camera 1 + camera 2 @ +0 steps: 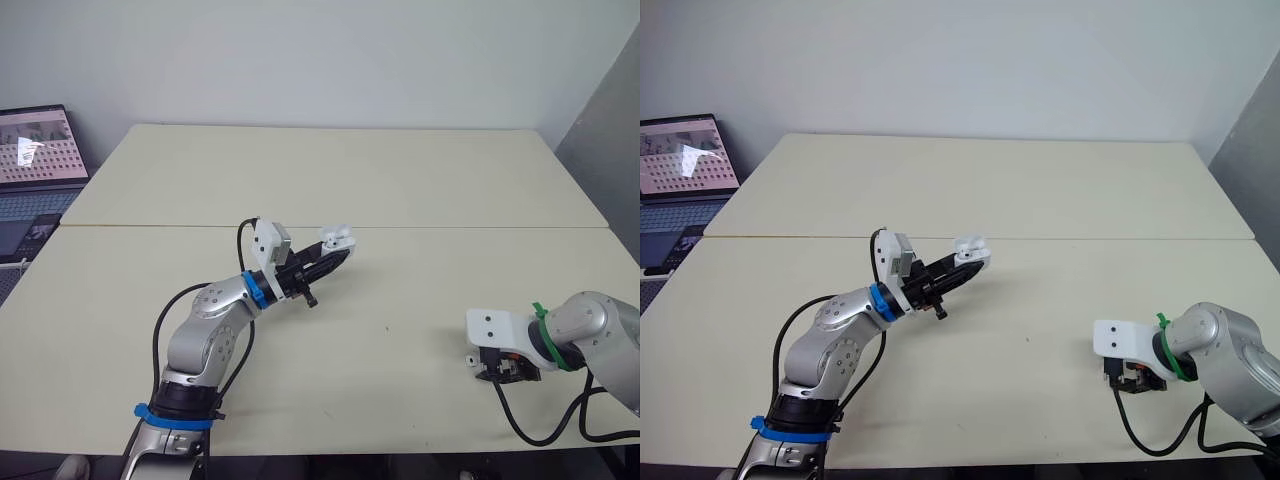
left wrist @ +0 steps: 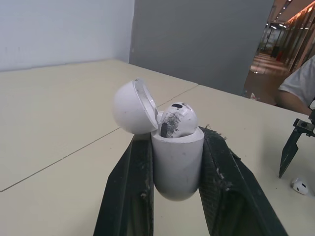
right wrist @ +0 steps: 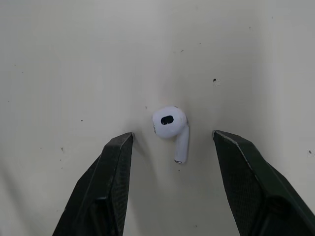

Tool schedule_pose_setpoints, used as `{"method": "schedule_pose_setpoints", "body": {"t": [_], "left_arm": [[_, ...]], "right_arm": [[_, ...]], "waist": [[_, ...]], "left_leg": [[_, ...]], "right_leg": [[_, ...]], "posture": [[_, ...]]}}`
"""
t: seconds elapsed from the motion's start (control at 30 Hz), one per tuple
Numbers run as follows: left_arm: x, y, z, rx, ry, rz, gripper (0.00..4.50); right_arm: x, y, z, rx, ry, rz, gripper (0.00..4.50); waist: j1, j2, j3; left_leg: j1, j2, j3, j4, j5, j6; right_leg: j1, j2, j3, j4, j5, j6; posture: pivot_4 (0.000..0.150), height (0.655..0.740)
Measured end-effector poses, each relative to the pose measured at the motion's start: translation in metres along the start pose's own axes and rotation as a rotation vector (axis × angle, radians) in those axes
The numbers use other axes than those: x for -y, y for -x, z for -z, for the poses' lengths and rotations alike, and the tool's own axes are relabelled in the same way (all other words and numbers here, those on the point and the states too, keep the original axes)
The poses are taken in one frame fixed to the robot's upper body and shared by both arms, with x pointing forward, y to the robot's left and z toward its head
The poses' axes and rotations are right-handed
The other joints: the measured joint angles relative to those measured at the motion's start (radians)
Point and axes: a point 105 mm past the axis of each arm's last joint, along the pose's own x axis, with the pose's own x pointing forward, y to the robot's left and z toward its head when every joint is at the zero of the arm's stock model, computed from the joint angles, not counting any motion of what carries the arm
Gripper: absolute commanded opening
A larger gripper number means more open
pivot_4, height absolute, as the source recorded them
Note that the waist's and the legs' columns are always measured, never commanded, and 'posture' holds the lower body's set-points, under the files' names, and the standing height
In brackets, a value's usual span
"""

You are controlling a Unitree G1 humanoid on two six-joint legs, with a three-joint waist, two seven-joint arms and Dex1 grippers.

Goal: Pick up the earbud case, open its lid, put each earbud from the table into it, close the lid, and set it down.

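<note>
My left gripper (image 1: 335, 250) is shut on the white earbud case (image 1: 338, 238), holding it above the middle of the table. The case (image 2: 177, 157) stands upright between the black fingers (image 2: 125, 182), its lid (image 2: 130, 107) hinged open, and one earbud (image 2: 177, 119) sits in it. At the right front of the table, my right gripper (image 1: 495, 372) points down. In the right wrist view this gripper (image 3: 172, 133) is open over the second earbud (image 3: 171, 125), which lies on the table between the fingers (image 3: 110, 172), apart from both. That earbud (image 2: 299, 186) also shows beside the right gripper (image 2: 290, 147).
An open laptop (image 1: 35, 160) stands off the table's left edge. A seam (image 1: 450, 227) runs across the beige table. A grey partition (image 1: 610, 130) rises at the far right. A person's sleeve (image 2: 298, 86) shows beyond the table in the left wrist view.
</note>
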Motion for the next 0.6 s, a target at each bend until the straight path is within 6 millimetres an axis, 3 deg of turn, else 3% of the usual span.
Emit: {"method": "schedule_pose_setpoints", "body": {"t": [0.6], "left_arm": [[0.0008,-0.0011,0.0023,-0.012,-0.006,0.001,0.8]], "right_arm": [[-0.0009,-0.0006,-0.0041,-0.012,-0.013,-0.016,2.67]], "waist": [[0.001,0.0,0.0]], "left_leg": [[0.0,0.0,0.0,0.0,0.0,0.0]], "right_leg": [[-0.001,0.0,0.0,0.0,0.0,0.0]], "posture": [[0.15,0.74]]}}
